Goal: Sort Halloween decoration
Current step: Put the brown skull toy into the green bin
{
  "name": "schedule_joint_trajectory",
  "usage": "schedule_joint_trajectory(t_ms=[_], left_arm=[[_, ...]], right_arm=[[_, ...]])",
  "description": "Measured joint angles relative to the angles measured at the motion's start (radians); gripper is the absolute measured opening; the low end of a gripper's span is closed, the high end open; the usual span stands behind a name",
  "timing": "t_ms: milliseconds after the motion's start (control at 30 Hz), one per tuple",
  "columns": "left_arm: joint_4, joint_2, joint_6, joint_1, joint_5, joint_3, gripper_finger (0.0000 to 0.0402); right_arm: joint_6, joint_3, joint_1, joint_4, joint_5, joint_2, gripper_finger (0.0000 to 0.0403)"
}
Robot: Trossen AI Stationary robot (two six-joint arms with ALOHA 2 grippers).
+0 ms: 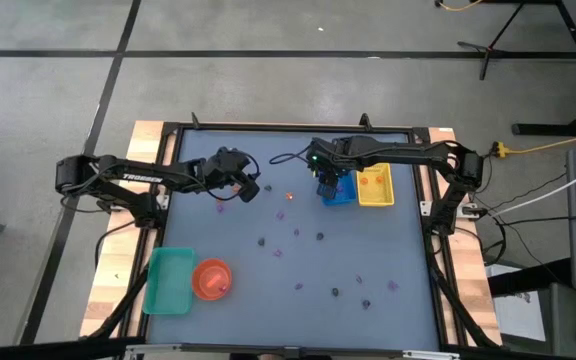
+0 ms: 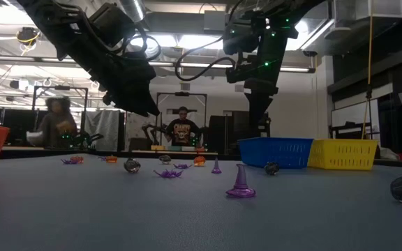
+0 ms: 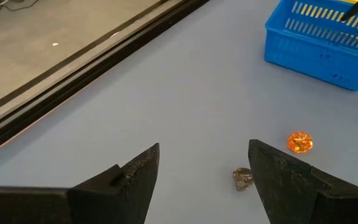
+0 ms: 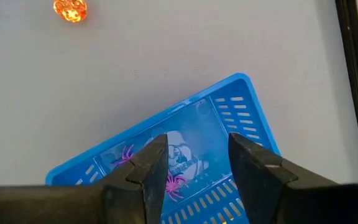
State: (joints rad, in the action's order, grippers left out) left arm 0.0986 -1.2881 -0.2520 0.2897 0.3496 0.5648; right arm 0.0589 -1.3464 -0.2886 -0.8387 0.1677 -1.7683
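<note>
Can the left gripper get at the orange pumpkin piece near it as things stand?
Probably yes. The left gripper is open, and the orange piece lies on bare table just beyond one finger, with nothing between them.

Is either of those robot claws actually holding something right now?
No. The left gripper is open above the table, nothing between its fingers. The right gripper hangs open over the blue tray, also empty.

I work with two grippers: my left gripper (image 3: 204,149) and my right gripper (image 4: 197,140). There are three trays: one blue tray (image 4: 244,84) right under my right gripper, one yellow tray (image 1: 376,200) just beside it, and one green tray (image 1: 168,282) well apart from both grippers. One orange bowl (image 1: 200,268) sits beside the green tray. Below my right fingers I count two purple spiders (image 4: 127,154). Ahead of my left fingers lie one orange pumpkin (image 3: 300,142) and one dark piece (image 3: 243,178). Roughly a dozen loose pieces (image 1: 320,237) lie scattered; I cannot tell the exact count.
</note>
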Motion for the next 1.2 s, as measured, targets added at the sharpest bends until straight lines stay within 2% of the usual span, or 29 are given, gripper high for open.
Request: schedule_joint_trajectory(t_ms=[967,1200], left_arm=[[0.000,0.000,-0.008,0.000,-0.029,0.000,0.0229],[0.000,0.000,-0.007,-0.001,-0.086,0.000,0.0229]], right_arm=[[0.028,0.000,0.000,0.000,0.000,0.000,0.0167],[0.027,0.000,0.000,0.000,0.000,0.000,0.0167]])
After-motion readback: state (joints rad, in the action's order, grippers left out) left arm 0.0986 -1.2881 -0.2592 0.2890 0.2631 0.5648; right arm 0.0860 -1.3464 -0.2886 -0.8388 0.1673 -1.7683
